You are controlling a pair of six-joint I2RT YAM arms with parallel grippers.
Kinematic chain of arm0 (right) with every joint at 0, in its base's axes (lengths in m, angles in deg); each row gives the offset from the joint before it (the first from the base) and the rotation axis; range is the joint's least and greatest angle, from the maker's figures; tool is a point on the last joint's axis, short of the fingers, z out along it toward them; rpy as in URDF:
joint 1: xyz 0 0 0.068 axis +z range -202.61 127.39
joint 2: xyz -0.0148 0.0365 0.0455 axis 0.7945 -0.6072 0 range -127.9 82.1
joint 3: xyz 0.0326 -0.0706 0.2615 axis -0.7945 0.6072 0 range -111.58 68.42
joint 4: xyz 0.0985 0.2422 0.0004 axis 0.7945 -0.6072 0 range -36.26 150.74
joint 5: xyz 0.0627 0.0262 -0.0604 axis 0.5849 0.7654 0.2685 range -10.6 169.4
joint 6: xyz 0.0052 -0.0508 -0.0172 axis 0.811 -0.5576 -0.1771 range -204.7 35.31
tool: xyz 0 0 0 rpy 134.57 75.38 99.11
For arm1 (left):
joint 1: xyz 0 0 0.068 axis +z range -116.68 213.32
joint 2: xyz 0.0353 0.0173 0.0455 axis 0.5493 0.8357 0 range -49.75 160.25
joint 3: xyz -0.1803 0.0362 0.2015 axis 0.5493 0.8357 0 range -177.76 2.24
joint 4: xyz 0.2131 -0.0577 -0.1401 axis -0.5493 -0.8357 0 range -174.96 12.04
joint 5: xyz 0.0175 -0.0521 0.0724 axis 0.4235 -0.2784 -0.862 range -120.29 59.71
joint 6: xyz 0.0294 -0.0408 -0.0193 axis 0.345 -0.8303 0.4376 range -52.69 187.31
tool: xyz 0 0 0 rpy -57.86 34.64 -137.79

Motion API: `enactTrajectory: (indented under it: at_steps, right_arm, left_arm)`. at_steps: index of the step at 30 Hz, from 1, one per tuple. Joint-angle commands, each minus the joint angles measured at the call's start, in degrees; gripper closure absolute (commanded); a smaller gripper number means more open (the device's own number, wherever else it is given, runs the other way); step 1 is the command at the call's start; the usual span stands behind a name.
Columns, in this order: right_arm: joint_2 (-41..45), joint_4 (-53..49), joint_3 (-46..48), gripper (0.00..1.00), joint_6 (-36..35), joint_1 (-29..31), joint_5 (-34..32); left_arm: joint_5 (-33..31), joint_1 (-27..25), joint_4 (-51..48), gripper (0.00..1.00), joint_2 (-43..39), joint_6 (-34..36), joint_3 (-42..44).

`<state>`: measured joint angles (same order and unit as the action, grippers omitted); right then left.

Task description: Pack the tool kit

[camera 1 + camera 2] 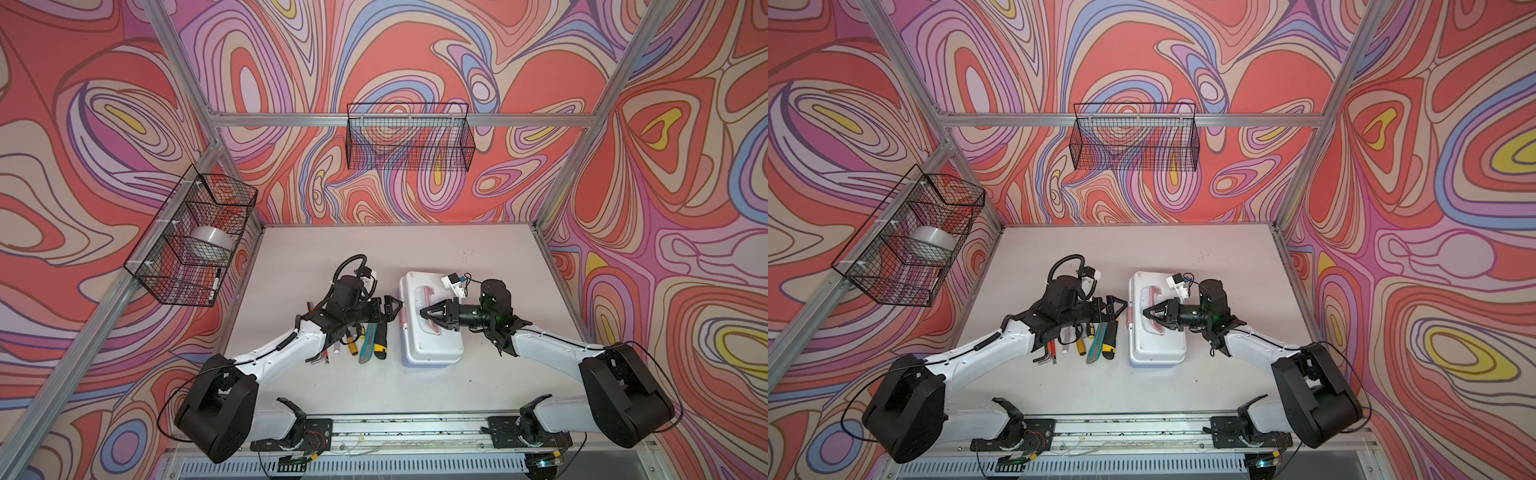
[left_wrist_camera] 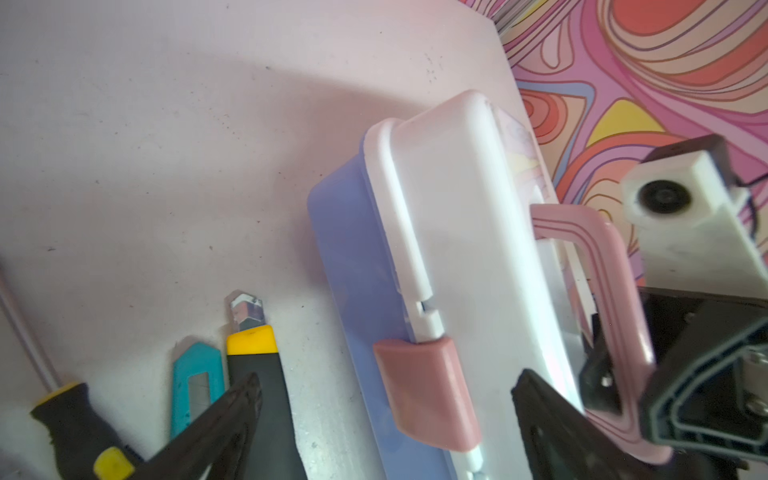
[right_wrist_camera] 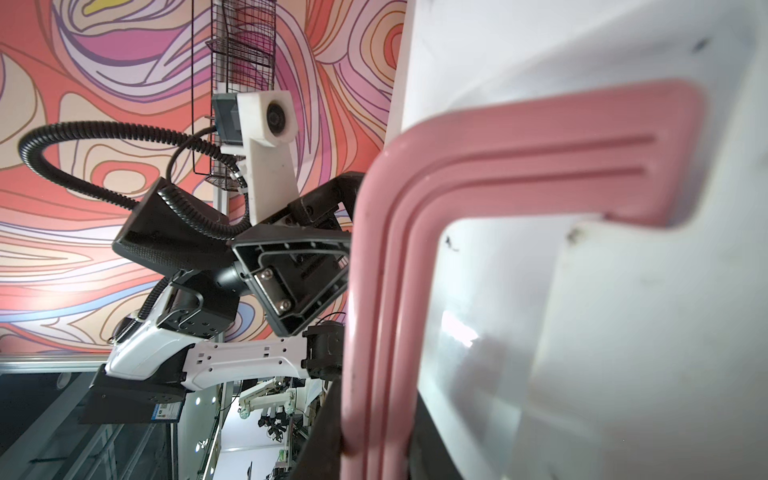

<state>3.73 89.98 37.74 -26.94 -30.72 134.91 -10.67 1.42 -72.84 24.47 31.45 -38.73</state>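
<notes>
We see our white-lidded, blue-based plastic box (image 1: pixel 432 349) shut, pink handle (image 3: pixel 386 249) in the right claw (image 1: pixel 423 312); teal, yellow-black knives (image 1: pixel 379 345) beside left claw (image 1: pixel 395 309).

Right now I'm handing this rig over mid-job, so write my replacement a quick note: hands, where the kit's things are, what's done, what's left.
Left hand: open, fingers either side of the pink latch, not gripping it.
Right hand: shut on the raised pink handle.
Tool kit box: closed, on the table; latch looks fastened.
Tools: utility knives, screwdrivers and hex keys lie loose on the table beside the box.
Done: nothing visibly packed.
Left: unlatch, open the box, load the tools, close it.
</notes>
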Motion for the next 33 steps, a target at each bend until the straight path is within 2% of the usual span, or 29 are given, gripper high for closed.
enactTrajectory:
  at_steps: [1, 2, 5, 9, 12, 21, 29, 33]
  right_arm:
    - [-0.43, 6.86, 1.97, 1.00, -5.89, -1.85, 1.37]
    - [-0.91, 9.06, 2.48, 1.00, -5.10, -2.42, 2.38]
    - [-4.87, 24.26, 5.38, 1.00, 2.17, -5.55, 6.54]
    - [-17.43, 56.10, 7.18, 1.00, 21.05, -9.31, 10.65]
    - [-21.30, 56.12, 5.57, 1.00, 21.41, -9.29, 10.64]
    - [-22.03, 54.94, 4.22, 1.00, 21.58, -9.53, 11.36]
    - [-22.79, 56.04, 4.82, 1.00, 21.83, -9.57, 11.91]
    - [-22.83, 55.87, 5.08, 1.00, 21.61, -9.54, 11.87]
  left_arm:
    - [3.93, -0.18, 4.97, 0.06, -1.59, -4.16, 2.56]
    - [4.87, -0.18, 6.50, 0.07, -1.70, -5.11, 3.28]
    - [7.15, -0.18, 12.15, 0.08, -1.71, -7.98, 5.96]
    - [7.57, -0.18, 16.89, 0.08, -1.25, -9.58, 8.36]
    - [7.54, -0.18, 17.95, 0.08, -0.42, -9.73, 8.41]
    - [8.43, -0.18, 21.68, 0.09, 2.70, -11.26, 7.12]
    - [12.32, -0.18, 32.60, 0.24, 9.37, -17.00, 6.18]
    - [13.64, -0.22, 34.56, 0.26, 10.89, -18.26, 5.52]
